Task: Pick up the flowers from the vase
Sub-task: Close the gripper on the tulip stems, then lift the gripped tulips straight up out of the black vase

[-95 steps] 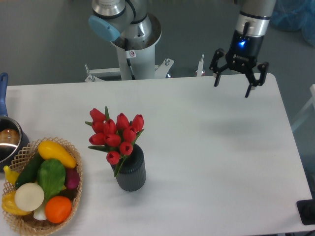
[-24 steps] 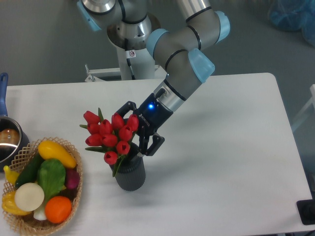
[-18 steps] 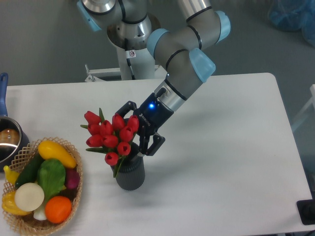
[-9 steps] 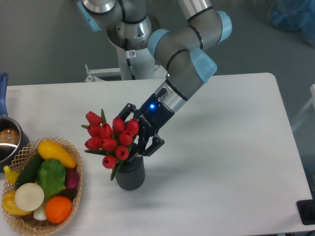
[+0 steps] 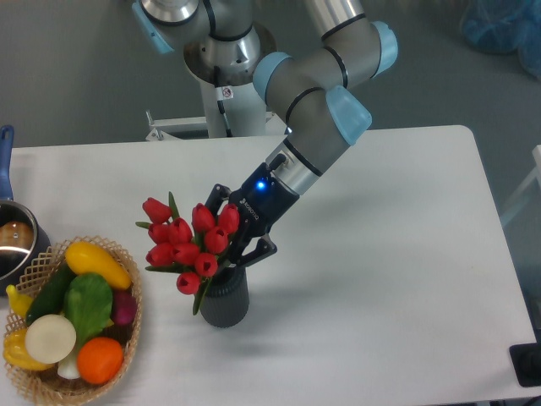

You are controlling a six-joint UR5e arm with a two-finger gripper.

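The flowers [image 5: 188, 241], a bunch of red tulip buds with green leaves, stand in the dark grey ribbed vase [image 5: 224, 303] at the table's front left. My gripper [image 5: 235, 233] comes in from the right, angled down to the left. It is half open, closing on the flowers' stems just under the buds, above the vase mouth. The stems are hidden behind the buds and fingers. The bunch leans to the left.
A woven basket [image 5: 51, 382] of vegetables sits at the front left edge. A metal pot with a blue handle [image 5: 10, 237] is at the left edge. The robot base [image 5: 228, 101] stands behind the table. The white table [image 5: 389, 254] stretches to the right.
The gripper came from the far right of the table to the flowers. In the last second it began closing on the stems, and the bunch shifted left and tilted a little.
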